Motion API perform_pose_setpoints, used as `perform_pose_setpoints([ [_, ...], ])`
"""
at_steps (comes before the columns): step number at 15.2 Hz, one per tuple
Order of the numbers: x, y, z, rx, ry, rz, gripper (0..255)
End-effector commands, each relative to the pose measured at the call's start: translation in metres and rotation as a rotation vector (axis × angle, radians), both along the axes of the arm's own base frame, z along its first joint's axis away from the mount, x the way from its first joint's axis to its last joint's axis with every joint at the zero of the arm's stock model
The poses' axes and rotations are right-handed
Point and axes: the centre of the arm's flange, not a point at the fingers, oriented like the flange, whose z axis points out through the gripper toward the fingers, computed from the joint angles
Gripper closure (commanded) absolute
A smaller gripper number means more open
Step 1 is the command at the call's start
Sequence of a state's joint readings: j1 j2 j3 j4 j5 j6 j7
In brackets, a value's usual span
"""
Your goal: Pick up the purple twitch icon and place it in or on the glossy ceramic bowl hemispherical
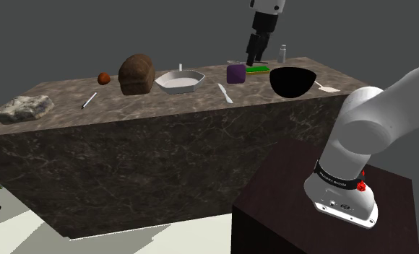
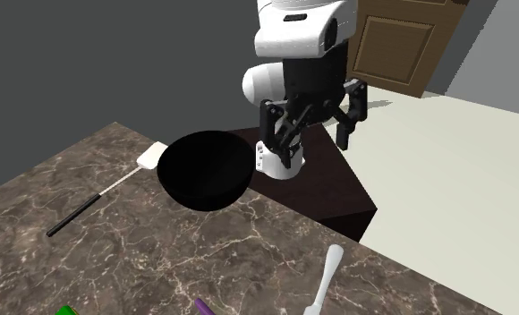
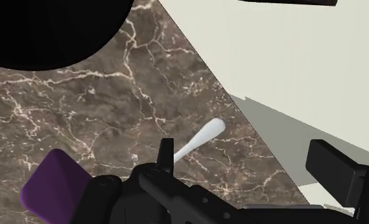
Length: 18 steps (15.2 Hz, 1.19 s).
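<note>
We see the black two-finger gripper (image 1: pixel 253 56) hanging over the far side of the dark, white-veined marble-patterned counter (image 1: pixel 128 102). Its fingers stand wide apart with nothing between them. The small purple block with rounded edges (image 1: pixel 235 73), the task's icon, rests on the counter below and slightly to the shoulder view's left of the gripper. It sits between a slim white utensil (image 1: pixel 225 93) and the black hemispherical bowl (image 1: pixel 292 81).

In the wrist view the purple block (image 3: pixel 53 188) lies outside the finger gap, beside one finger (image 3: pixel 166 151). We judge that a straight descent from here would miss the block or set a fingertip on its top.

A flat green object (image 1: pixel 258 69) lies just beside the block, and a wide-open approach could strike or drag it.

The block's faces look smooth and matte, so a shallow pinch might slip. The bowl is drawn uniformly black, deep and round-bottomed. We expect it could rock or slide if the block were dropped against its rim rather than released inside.
</note>
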<state>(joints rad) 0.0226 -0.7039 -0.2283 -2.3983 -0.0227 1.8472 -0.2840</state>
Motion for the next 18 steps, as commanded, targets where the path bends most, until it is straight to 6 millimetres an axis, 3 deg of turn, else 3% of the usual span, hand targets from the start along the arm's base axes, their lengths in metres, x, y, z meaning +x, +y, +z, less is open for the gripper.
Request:
perform_pose_setpoints([
  [1,0.005,-0.024,-0.008,-0.006,-0.018,0.059,0],
  [9,0.049,-0.114,-0.043,-0.024,-0.082,0.275,0],
  [18,0.122,-0.203,-0.076,-0.043,-0.154,0.517,0],
])
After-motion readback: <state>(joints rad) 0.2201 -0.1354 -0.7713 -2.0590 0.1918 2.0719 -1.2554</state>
